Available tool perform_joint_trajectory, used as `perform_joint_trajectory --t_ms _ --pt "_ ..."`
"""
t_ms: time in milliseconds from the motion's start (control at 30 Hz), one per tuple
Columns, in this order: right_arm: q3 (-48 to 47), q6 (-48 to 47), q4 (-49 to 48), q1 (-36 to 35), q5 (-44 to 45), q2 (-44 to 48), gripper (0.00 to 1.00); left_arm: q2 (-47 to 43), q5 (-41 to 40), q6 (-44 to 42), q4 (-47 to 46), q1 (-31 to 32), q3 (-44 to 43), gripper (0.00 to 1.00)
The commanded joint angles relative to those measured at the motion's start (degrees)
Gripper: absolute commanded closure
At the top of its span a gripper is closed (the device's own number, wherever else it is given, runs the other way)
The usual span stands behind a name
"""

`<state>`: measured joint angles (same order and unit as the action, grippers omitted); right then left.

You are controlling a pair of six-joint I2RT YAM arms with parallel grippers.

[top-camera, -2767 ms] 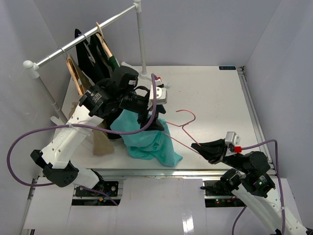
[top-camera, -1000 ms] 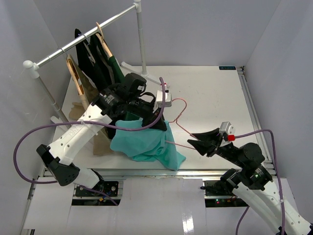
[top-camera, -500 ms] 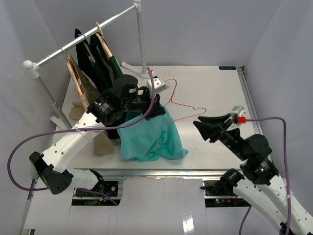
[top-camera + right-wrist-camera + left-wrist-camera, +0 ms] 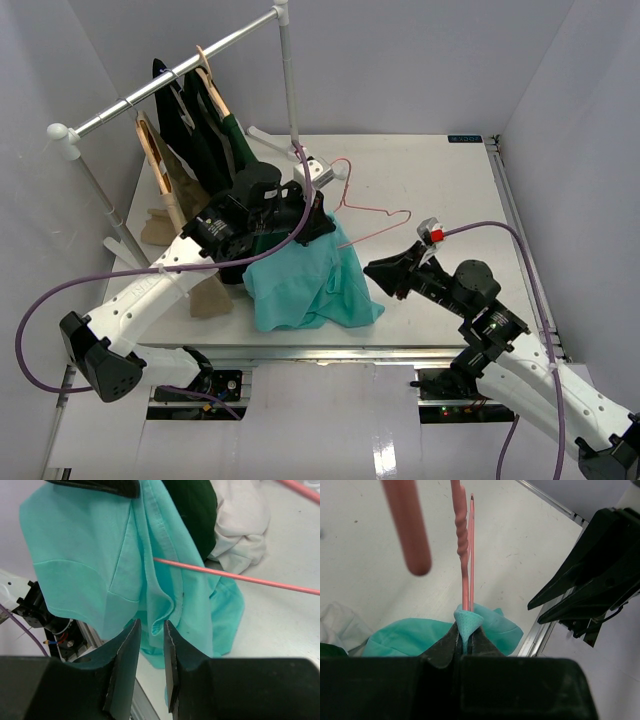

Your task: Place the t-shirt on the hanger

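White counter carrying a garment rail at its far left, from which a dark green garment and a tan garment hang on wooden hangers. The t-shirt is plain bright teal; it hangs in loose vertical folds over the near-left part of the counter, a short sleeve with its stitched hem turned towards the right wrist camera, its lower edge bunched on the counter. The hanger, thin pink wire, lies tilted above the counter to the right of the t-shirt, hook towards the rail post; one wire runs in under the teal cloth. The left hand is clamped on a small peak of teal fabric, from which the hanger's twisted neck emerges; whether the wire itself is pinched is hidden by the cloth. A white cloth lies behind the t-shirt, partly covered. The right hand holds nothing, its fingers set a narrow gap apart just beside the t-shirt's right edge; contact cannot be made out. Compared with half a second earlier, the right hand has moved left and closer to the t-shirt with its fingers less spread, while t-shirt and hanger are almost unchanged.
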<state>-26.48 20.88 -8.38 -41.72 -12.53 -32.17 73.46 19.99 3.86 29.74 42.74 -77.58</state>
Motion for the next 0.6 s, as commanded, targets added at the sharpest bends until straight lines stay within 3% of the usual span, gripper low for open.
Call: perform_joint_trajectory --t_ms 0,300,567 --pt "-1.0 0.3 -5.6 -3.1 0.6 -4.9 0.68 -3.2 -1.7 2.1 -3.8 -0.2 0.5 1.00" --pt "-2.8 0.0 -3.5 -12.4 17.2 -13.2 0.60 -3.1 -3.5 3.1 -4.3 -0.2 1.5 1.00" --pt "-5.1 1.3 -4.5 -15.9 26.8 -18.8 0.48 -3.3 -2.4 4.4 -4.8 -0.2 1.5 1.00"
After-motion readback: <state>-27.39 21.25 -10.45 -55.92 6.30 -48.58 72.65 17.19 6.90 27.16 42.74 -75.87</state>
